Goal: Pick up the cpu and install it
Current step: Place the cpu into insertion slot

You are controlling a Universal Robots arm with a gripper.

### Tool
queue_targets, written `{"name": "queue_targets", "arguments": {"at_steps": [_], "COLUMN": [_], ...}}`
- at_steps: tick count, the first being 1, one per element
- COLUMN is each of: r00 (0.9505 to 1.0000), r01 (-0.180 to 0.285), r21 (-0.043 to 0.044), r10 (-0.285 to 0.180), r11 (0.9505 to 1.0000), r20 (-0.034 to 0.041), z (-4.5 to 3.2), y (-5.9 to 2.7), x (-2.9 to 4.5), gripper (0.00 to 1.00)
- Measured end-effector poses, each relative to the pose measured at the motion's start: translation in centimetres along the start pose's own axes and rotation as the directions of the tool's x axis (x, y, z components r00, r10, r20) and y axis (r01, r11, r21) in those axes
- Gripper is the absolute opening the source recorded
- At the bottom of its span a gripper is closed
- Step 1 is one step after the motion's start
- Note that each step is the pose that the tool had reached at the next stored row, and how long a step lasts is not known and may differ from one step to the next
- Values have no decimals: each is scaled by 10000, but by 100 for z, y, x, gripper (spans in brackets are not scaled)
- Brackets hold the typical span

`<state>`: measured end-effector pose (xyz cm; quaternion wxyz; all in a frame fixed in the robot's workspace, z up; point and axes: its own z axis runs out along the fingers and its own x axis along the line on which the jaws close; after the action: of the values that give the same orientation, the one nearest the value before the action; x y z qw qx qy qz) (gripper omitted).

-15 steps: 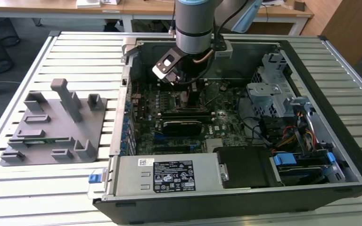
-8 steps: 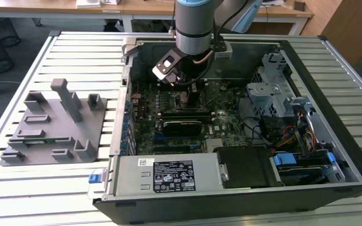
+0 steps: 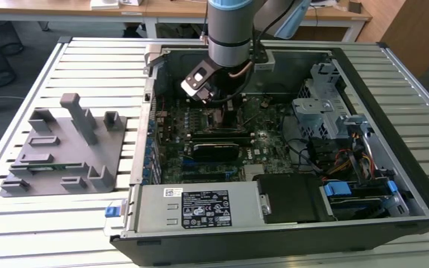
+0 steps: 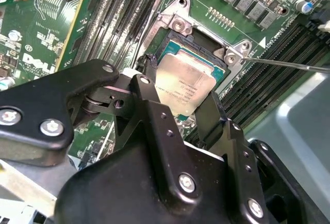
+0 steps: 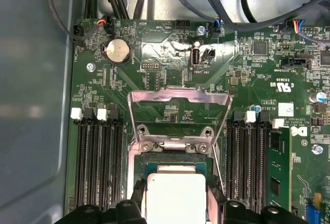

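The gripper (image 4: 180, 100) is pinching the cpu (image 4: 183, 84) by two opposite edges. One black finger (image 4: 148, 87) lies against one side of the chip and its partner against the other. The silver top faces up and is bare between them.

The chip hangs over the socket (image 5: 154, 159), almost square to the opening. In the second wrist view one edge looks a shade higher than the other. From these angles I cannot tell whether the chip already rests in the recess or sits just above it.

The load plate (image 5: 178, 96) stands open on the far side of the socket, and the thin lever (image 4: 289, 65) is swung clear, so nothing blocks the way down.

In the exterior view the arm reaches straight down into the open case (image 3: 274, 245), over the far half of the motherboard (image 3: 199, 120). The memory slots (image 5: 98, 162) flank the socket on both sides.

Done well, this step is a level, straight descent with all four edges matched to the frame. There should be no sideways nudge or downward push, since the contacts underneath probably bend easily. The fingers are close to the socket walls, so the grip should stay light and steady until the chip lies flat.
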<state>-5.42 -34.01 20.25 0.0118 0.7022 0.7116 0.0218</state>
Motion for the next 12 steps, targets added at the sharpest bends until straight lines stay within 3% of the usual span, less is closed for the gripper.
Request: {"name": "queue_targets", "arguments": {"at_steps": [12], "r00": [10000], "r01": [-40], "r21": [0], "r10": [40], "r11": [10000], "r20": [4], "z": [70], "y": [-1], "x": [8], "gripper": [54]}}
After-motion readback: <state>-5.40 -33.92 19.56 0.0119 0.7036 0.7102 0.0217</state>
